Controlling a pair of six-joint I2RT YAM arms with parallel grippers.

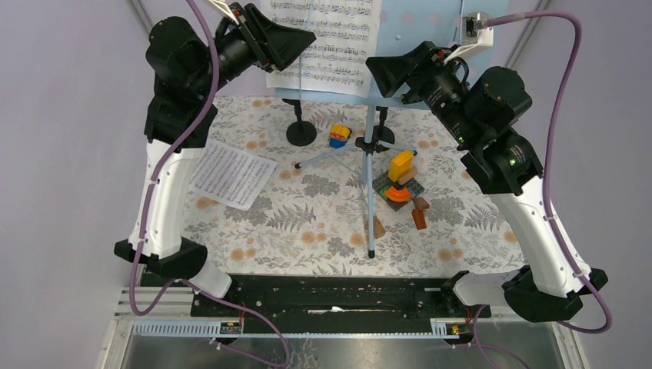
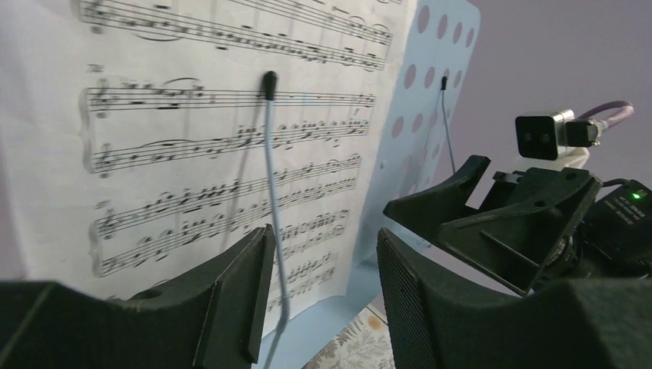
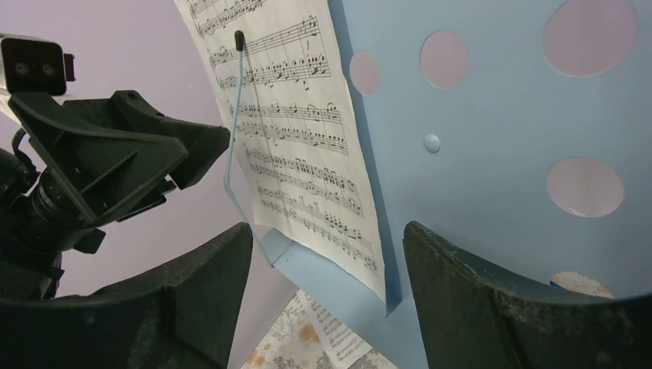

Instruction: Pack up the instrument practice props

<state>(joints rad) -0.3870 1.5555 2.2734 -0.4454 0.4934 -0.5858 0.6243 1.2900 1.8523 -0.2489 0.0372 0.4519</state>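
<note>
The light-blue perforated music rack (image 1: 419, 31) stands on tripod legs (image 1: 369, 173) at the back of the floral mat. One sheet-music page (image 1: 323, 42) leans on it behind a thin wire page holder (image 2: 269, 154). My left gripper (image 1: 304, 40) hovers open in front of that page (image 2: 192, 154), and its fingers (image 2: 238, 292) touch nothing. The right gripper (image 1: 378, 71) is open too, facing the rack's lower lip (image 3: 346, 296) and the page's edge (image 3: 300, 138). Another loose page (image 1: 231, 175) lies flat on the mat at the left. A black round-based mic holder (image 1: 301, 131) stands behind.
Colourful toy blocks (image 1: 400, 183) are stacked right of the tripod, with a small one (image 1: 339, 136) further back. Brown wooden blocks (image 1: 419, 215) lie near the stack. The two grippers face each other closely in front of the rack, and purple walls close in behind.
</note>
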